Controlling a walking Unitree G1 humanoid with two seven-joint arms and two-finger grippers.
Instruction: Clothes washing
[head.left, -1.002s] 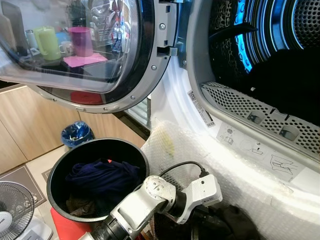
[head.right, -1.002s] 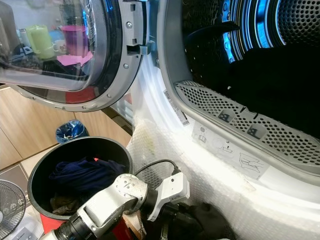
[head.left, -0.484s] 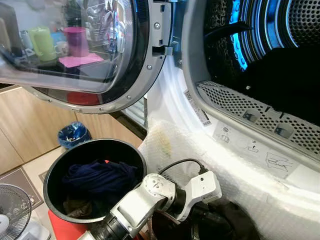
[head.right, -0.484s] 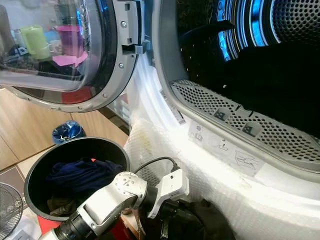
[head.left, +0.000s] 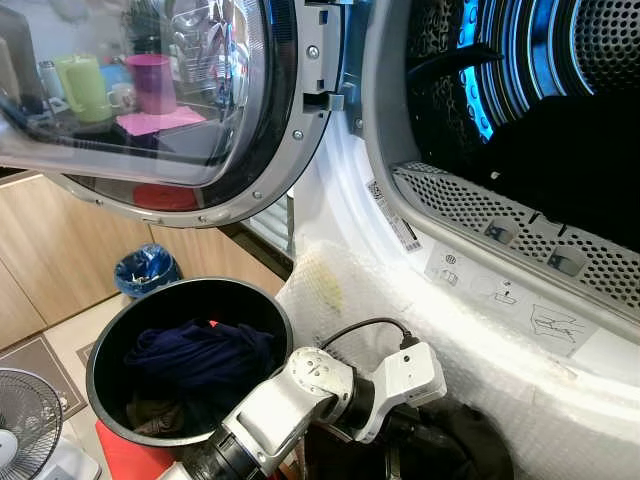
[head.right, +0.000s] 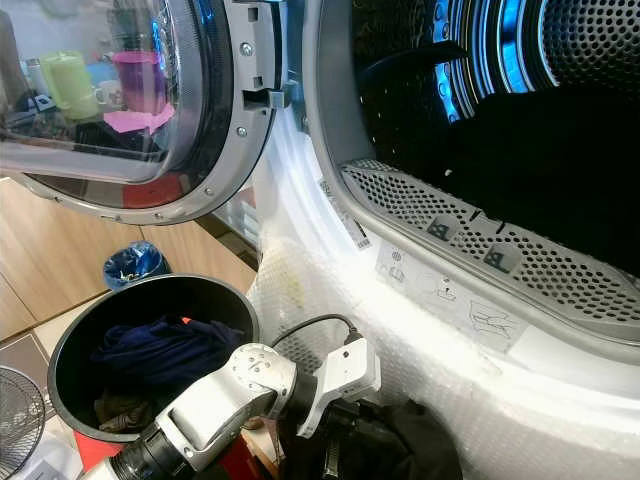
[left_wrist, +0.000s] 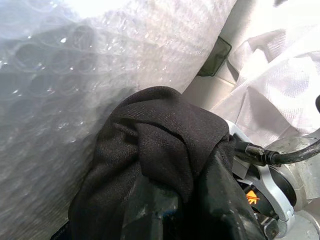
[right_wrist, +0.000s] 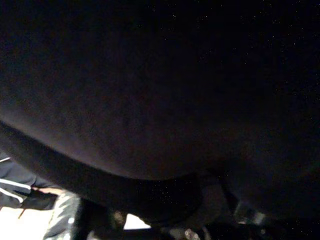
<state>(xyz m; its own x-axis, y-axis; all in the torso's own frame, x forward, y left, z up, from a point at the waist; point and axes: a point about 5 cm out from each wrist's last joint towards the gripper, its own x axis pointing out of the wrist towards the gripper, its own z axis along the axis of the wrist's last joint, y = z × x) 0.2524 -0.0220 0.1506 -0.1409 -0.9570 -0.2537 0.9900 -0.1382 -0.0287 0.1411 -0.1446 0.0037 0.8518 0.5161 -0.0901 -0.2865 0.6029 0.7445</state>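
Left eye view: the left gripper (head.left: 415, 455) is at 5 o'clock in the frame, low against the bubble-wrapped front of the washing machine (head.left: 480, 330). Its fingers are buried in a black garment (head.left: 455, 455), so how far they are spread cannot be told here. The machine's door (head.left: 170, 100) stands swung open at 10 o'clock, and the drum (head.left: 560, 110) at 1 o'clock is dark, lit blue along its rim. A black bucket (head.left: 105, 340) at 8 o'clock holds dark blue clothes (head.left: 195, 355). A printed strip label (head.left: 397, 222) and a pictogram sticker (head.left: 510, 300) sit below the drum opening; neither can be read.

Right eye view: same arrangement. The black garment bunches under the left wrist at 6 o'clock, touching the bubble wrap. A blue bin (head.right: 130, 263) stands on the floor at 9 o'clock, and a fan (head.right: 18, 410) shows at the 8 o'clock edge.

Left wrist view: the black garment is wrapped over the gripper's fingers and pressed against the bubble wrap. The fingers appear closed on the cloth.

Right wrist view: almost wholly dark cloth; the right gripper's fingers cannot be made out, so I cannot tell their state
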